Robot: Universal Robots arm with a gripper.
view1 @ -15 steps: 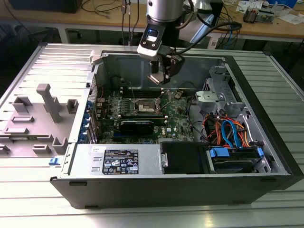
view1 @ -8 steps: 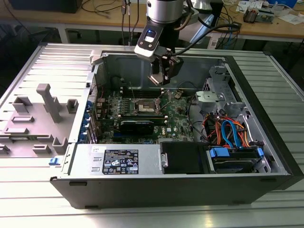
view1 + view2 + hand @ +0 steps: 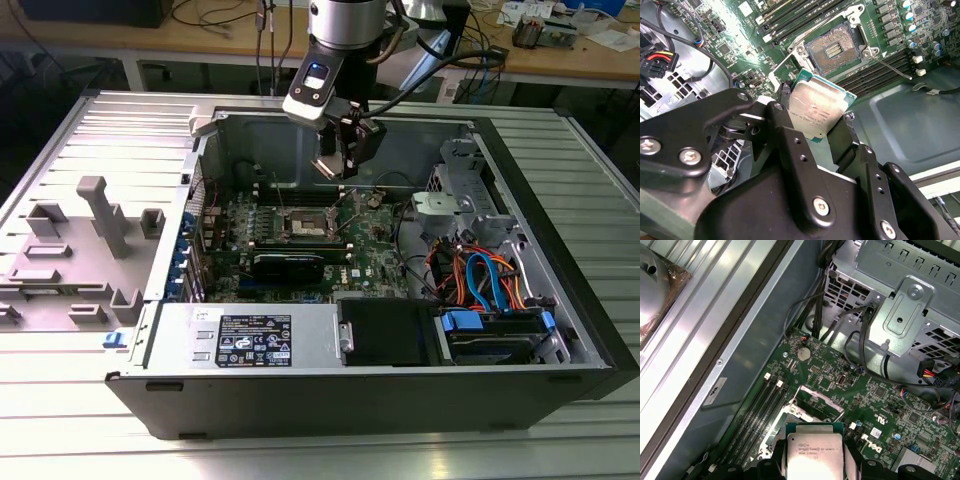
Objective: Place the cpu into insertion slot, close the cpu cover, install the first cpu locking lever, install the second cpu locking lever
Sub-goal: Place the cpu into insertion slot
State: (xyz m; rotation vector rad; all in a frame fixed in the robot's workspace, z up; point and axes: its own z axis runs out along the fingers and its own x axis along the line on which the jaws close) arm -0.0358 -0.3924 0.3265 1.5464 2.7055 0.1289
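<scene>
My gripper [image 3: 340,160] hangs above the green motherboard [image 3: 375,250] inside the open computer case. It is shut on the cpu [image 3: 817,107], a small square chip with a silver-grey top, held by its edges between the black fingers [image 3: 790,145]. The cpu [image 3: 813,452] sits a little above and to one side of the insertion slot [image 3: 832,50], which lies bare with its contact field showing. The cpu cover [image 3: 819,397] is swung up and open beside the slot. A thin locking lever [image 3: 890,65] sticks out free next to the socket.
Long black memory strips [image 3: 880,70] flank the socket. A black card [image 3: 290,265] lies in front of it. The metal drive cage [image 3: 460,200] and coloured cables [image 3: 480,285] fill the exterior view's right. A power supply [image 3: 270,340] is in front, and a grey fixture [image 3: 100,215] outside.
</scene>
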